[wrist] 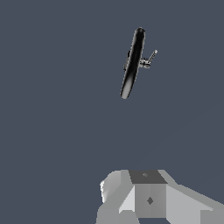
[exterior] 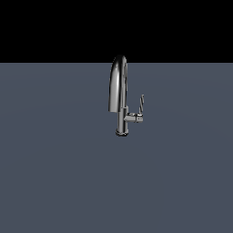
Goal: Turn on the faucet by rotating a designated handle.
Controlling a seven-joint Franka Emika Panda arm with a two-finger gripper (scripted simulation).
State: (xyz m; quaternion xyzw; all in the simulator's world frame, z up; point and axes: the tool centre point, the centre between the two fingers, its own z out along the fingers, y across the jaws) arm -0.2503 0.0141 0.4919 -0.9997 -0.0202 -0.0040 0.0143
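The thin flat chrome lever handle (exterior: 142, 105) stands upright just right of the tall chrome gooseneck faucet (exterior: 119, 86) at frame centre; fingers seen at the bottom of the wrist view, state untellable.

No text, label, brand, number or sign can be read in either view; the faucet (exterior: 119, 98) and the counter (exterior: 54, 173) show plain, unmarked surfaces.

light: dim, even | shadows: none cast | glare: faucet (exterior: 119, 91) chrome | focus: sharp
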